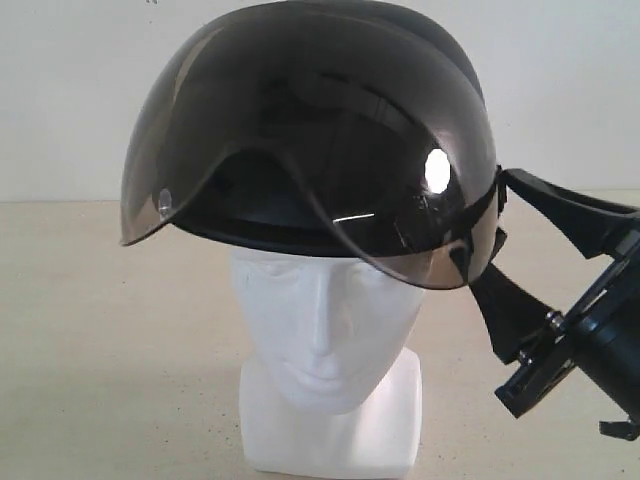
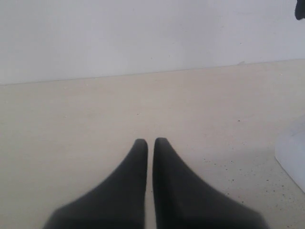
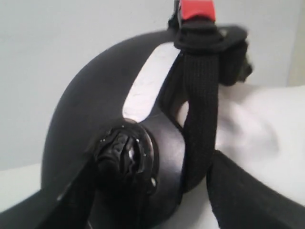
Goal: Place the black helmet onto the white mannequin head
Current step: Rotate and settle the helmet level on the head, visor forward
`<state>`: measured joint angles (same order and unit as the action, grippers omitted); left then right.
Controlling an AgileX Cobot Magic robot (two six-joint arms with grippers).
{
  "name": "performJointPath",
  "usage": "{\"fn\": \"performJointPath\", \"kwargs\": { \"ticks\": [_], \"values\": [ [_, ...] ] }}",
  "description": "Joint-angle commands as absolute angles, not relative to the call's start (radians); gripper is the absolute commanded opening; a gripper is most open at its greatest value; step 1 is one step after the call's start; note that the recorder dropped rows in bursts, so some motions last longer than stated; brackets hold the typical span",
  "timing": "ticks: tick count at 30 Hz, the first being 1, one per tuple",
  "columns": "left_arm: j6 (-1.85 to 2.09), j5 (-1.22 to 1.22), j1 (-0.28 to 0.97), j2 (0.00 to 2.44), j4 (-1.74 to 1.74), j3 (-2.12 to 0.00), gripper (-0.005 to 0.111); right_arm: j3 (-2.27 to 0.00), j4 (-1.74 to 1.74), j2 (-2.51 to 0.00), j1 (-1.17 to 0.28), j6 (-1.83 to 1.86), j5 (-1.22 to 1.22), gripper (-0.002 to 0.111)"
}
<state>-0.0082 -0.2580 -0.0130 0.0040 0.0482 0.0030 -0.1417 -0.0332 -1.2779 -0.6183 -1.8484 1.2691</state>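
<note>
A: Right arm, pose?
B: Enters from the right, angled upward. Right gripper (image 1: 490, 230): jaws spread either side of the black helmet (image 1: 330, 110) at its rear rim, apparently not clamping.
A: Helmet location?
B: Seated on the white mannequin head (image 1: 325, 320).
A: Left gripper (image 2: 150, 141)?
B: Fingers nearly together, empty, above the table (image 2: 71, 143).

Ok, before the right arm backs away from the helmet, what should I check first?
1. The black helmet covers the crown of the white mannequin head: ok, though the visor edge sits lower on the right arm's side.
2. Jaws of the right gripper spread either side of the helmet's rear rim: ok.
3. Fingers free of the chin strap: cannot tell; it hangs right beside one finger.
4. The head stands upright on the table: ok.
5. The left gripper is shut, over bare table, apart from the head: ok.
</note>
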Motion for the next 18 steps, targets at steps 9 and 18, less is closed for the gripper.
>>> {"fn": "performJointPath", "kwargs": {
  "ticks": [9,18],
  "values": [
    [-0.006,-0.256,-0.013,0.000,0.040,0.000,0.004,-0.130,-0.055,-1.289,-0.611,-1.813,1.221,0.066],
    [-0.006,-0.256,-0.013,0.000,0.040,0.000,0.004,-0.130,-0.099,-1.289,-0.611,-1.756,1.221,0.066]
  ]
}}
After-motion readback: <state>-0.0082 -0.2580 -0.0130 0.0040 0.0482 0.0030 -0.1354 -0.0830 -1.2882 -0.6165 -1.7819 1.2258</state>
